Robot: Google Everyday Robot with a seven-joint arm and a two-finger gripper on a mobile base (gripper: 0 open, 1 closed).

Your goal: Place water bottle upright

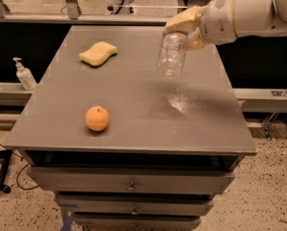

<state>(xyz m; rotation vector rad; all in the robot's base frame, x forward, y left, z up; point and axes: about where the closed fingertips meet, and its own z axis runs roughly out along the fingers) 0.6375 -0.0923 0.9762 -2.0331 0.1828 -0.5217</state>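
The clear ribbed water bottle [172, 53] hangs nearly upright in the air above the right half of the grey table [129, 129]. Its top end is inside my gripper [186, 30], which is shut on it; the cap is hidden by the fingers. The bottle's base points down, a little above the tabletop, with its glint showing on the surface below. My white arm comes in from the upper right.
An orange fruit [97, 118] sits near the table's front left. A yellow sponge [98, 53] lies at the back left. A small white pump-dispenser bottle [24, 74] stands on a ledge left of the table. Drawers are below the tabletop.
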